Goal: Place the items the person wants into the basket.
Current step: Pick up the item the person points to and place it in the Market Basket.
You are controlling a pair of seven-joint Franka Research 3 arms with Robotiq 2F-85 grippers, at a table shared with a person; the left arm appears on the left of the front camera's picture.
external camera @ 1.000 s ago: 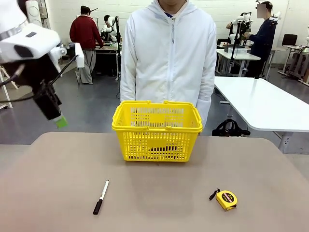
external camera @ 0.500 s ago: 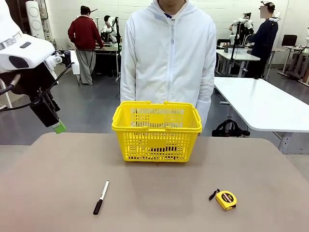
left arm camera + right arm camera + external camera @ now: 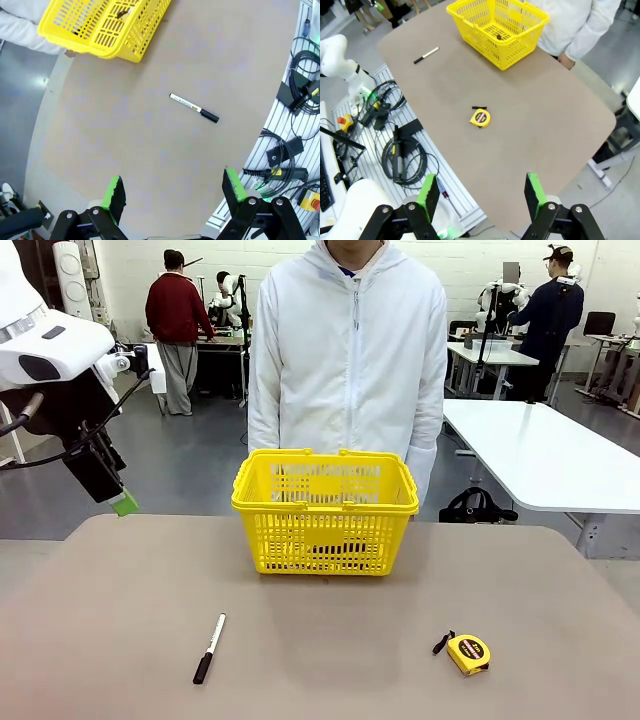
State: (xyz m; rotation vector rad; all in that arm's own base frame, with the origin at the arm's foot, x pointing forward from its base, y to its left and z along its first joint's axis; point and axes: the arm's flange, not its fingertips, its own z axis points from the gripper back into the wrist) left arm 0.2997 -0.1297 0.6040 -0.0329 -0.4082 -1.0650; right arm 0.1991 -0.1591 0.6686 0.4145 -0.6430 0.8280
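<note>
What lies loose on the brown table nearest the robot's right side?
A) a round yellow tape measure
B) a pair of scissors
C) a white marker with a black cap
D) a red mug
A: the round yellow tape measure lies right of the yellow lattice plastic basket; the white marker with a black cap lies left.

basket (image 3: 325, 525): glossy plastic lattice | table (image 3: 330, 640): matt, smooth
</note>
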